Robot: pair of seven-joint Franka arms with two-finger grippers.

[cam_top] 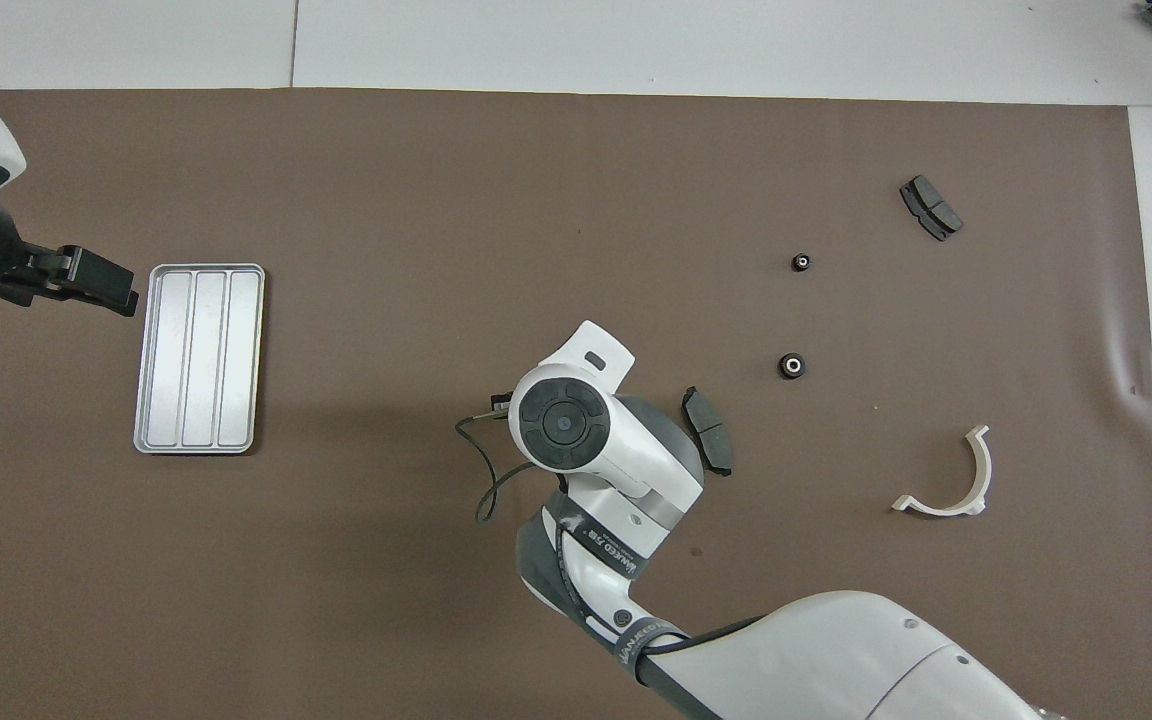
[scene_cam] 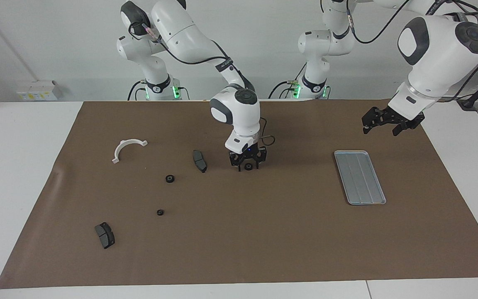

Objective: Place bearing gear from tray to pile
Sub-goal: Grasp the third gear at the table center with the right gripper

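- The bearing gear (scene_cam: 248,166), a small dark ring, lies on the brown mat (scene_cam: 239,232) in the middle of the counter, well away from the tray (scene_cam: 359,177), toward the right arm's end from it.
- The right gripper (scene_cam: 247,165) is down at the mat with its fingers straddling this bearing gear; whether they already pinch it or only bracket it I cannot tell. In the overhead view the arm's wrist hides it completely.
- The low, upright pose suits a top-down pick of a flat, small ring; judged from that, the step in hand is grasping this gear to carry it on to the pile.
- Just beside the bearing gear, toward the right arm's end, lies a dark brake pad (scene_cam: 199,160).
- Farther that way sit two more small bearing gears (scene_cam: 169,178) (scene_cam: 160,212), a white half-ring bracket (scene_cam: 127,148) and a second brake pad (scene_cam: 105,235), loosely scattered: this is the pile.
- The tray holds nothing that can be seen; its ridged floor is bare.
- The left gripper (scene_cam: 381,123) hangs in the air near the tray's end away from the robot, fingers spread and holding nothing; it waits clear of the work.
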